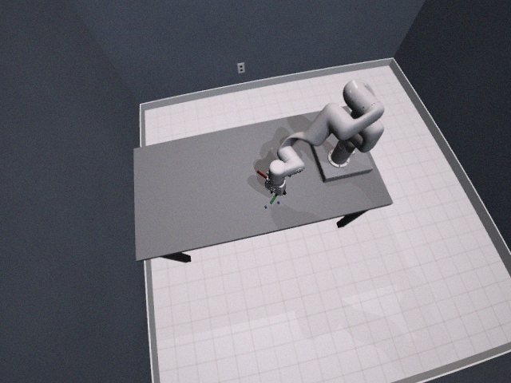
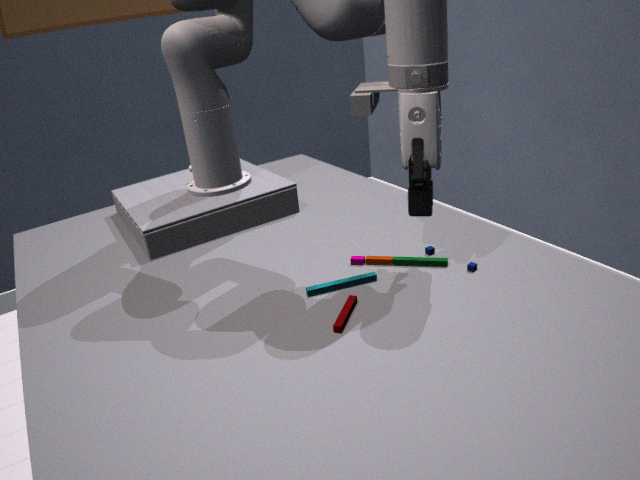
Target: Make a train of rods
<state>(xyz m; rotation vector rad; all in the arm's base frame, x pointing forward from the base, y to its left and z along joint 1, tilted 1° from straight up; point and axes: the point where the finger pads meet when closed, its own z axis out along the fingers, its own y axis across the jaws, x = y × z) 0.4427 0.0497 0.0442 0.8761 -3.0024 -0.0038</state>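
Dark blue-grey walls (image 1: 61,164) enclose a pale tiled floor (image 1: 330,288) under a grey table (image 1: 198,206).

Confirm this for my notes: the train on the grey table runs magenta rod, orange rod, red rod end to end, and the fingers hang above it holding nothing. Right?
One slip: the third rod in the line is the long green rod, not red. The exterior view shows the short magenta rod, orange rod and green one end to end; the red rod lies apart, nearer the camera. The gripper does hang above, empty.
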